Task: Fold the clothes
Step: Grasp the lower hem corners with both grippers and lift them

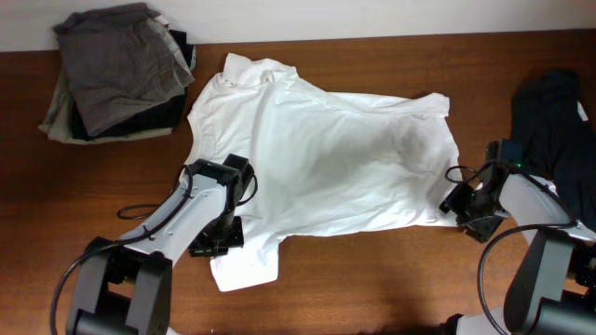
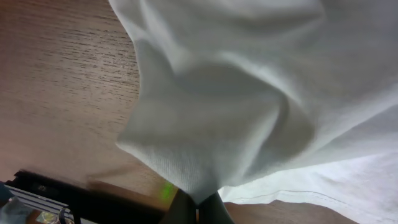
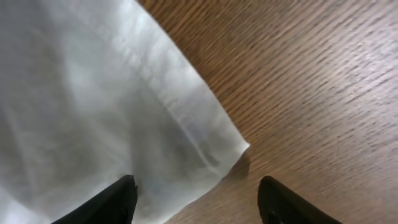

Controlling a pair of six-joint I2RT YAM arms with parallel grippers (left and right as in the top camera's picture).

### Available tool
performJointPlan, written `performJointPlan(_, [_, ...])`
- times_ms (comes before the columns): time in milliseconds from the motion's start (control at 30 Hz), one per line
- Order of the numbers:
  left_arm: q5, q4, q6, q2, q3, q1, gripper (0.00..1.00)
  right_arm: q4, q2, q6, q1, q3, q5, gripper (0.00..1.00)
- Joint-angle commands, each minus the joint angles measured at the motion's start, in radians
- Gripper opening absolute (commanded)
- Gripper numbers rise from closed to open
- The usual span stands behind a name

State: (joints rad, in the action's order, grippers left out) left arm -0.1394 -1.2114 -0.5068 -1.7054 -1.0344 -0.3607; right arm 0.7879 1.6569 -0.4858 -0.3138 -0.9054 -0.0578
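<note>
The wooden table (image 1: 372, 288) is taken up mostly by the white T-shirt (image 1: 317, 149), which is spread rumpled across the middle, with its collar toward the far left and its hem toward the right. Because the cloth is thin and lies in loose waves, any fold begun now could be made crooked, with the creases pressed in rather than smoothed out. A stack of grey, black and beige garments (image 1: 116, 79) is seen at the far left corner, just beside the collar end, and a dark navy garment (image 1: 554, 121) lies at the right edge; either could be snagged if an arm is swung wide. The left gripper (image 2: 199, 208) is closed on a bunch of the shirt near its lower sleeve; more than one layer may have been pinched, so the shirt could be lifted as a lump. The right gripper (image 3: 199, 202) is seen with its jaws apart, low over the wood, astride the hem corner (image 3: 239, 146). That corner is only shallowly between the fingers, so it could be missed or pulled free under tension
</note>
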Motion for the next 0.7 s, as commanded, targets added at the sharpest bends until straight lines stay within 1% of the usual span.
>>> performJointPlan(0, [-0.015, -0.001, -0.016, 0.015, -0.015, 0.003, 0.01, -0.002, 0.021, -0.024, -0.002, 0.006, 0.076, 0.64])
performJointPlan(67, [-0.015, -0.001, -0.016, 0.015, -0.015, 0.003, 0.01, -0.008, 0.045, -0.024, -0.002, 0.006, 0.085, 0.63])
performJointPlan(100, [-0.015, -0.001, -0.016, 0.015, -0.015, 0.003, 0.00, -0.008, 0.056, -0.024, -0.003, 0.006, 0.085, 0.61])
performJointPlan(167, [-0.014, -0.002, -0.016, 0.015, -0.015, 0.003, 0.01, -0.011, 0.081, -0.025, -0.002, 0.006, 0.081, 0.46])
performJointPlan(200, [-0.015, -0.005, -0.016, 0.015, -0.015, 0.003, 0.00, -0.011, 0.084, -0.030, -0.002, 0.006, 0.081, 0.35])
performJointPlan(233, [-0.015, -0.006, -0.015, 0.015, -0.015, 0.003, 0.01, -0.011, 0.084, -0.030, -0.002, 0.006, 0.080, 0.29])
performJointPlan(333, [-0.015, -0.021, -0.015, 0.018, -0.016, 0.003, 0.00, 0.008, 0.072, -0.063, -0.003, 0.005, 0.081, 0.04])
performJointPlan(467, [-0.007, -0.066, -0.016, 0.068, -0.016, 0.003, 0.01, 0.053, 0.019, -0.079, -0.003, 0.004, 0.081, 0.04])
performJointPlan(533, [0.013, -0.082, -0.016, 0.117, -0.016, 0.003, 0.00, 0.079, -0.020, -0.089, -0.002, 0.004, 0.082, 0.03])
performJointPlan(667, [0.050, -0.109, -0.016, 0.214, -0.016, 0.003, 0.01, 0.153, -0.115, -0.100, -0.002, 0.004, 0.081, 0.04])
